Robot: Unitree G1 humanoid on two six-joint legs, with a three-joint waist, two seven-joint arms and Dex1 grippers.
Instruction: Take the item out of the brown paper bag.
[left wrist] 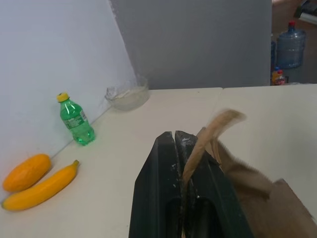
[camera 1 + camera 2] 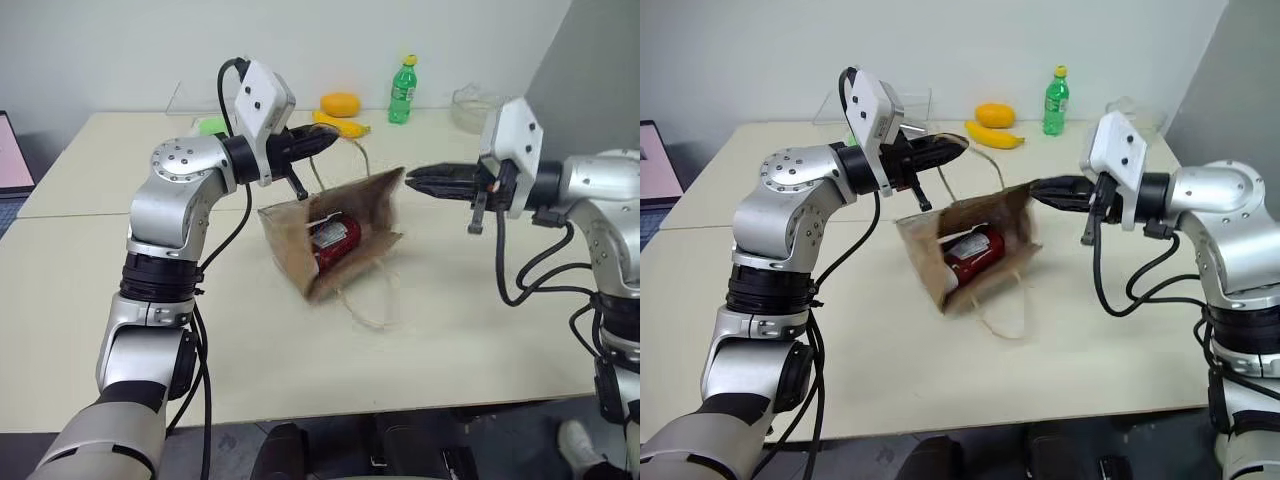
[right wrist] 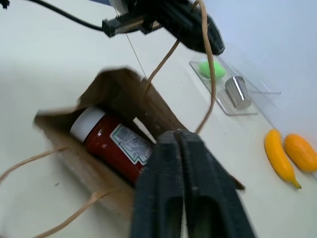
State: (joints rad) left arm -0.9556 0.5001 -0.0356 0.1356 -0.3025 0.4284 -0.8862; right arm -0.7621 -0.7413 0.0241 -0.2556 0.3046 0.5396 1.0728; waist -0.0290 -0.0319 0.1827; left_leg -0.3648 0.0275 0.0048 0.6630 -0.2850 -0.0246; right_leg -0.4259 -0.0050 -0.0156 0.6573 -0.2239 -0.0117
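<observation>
Now we see the brown paper bag (image 2: 345, 240) mid-table, mouth tipped toward us, its handle (image 1: 210, 134) pinched in our left gripper (image 2: 325, 138). Inside lies the red bottle (image 2: 973, 251), while our right gripper (image 2: 1047, 190) hangs closed and empty by the bag's far rim.

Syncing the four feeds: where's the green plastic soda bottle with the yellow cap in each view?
Left eye: green plastic soda bottle at the table's far edge, top centre-right.
Right eye: top centre-right, by the wall.
Left wrist: left side.
Right wrist: not in it.
Shared landmark: the yellow banana beside it.
</observation>
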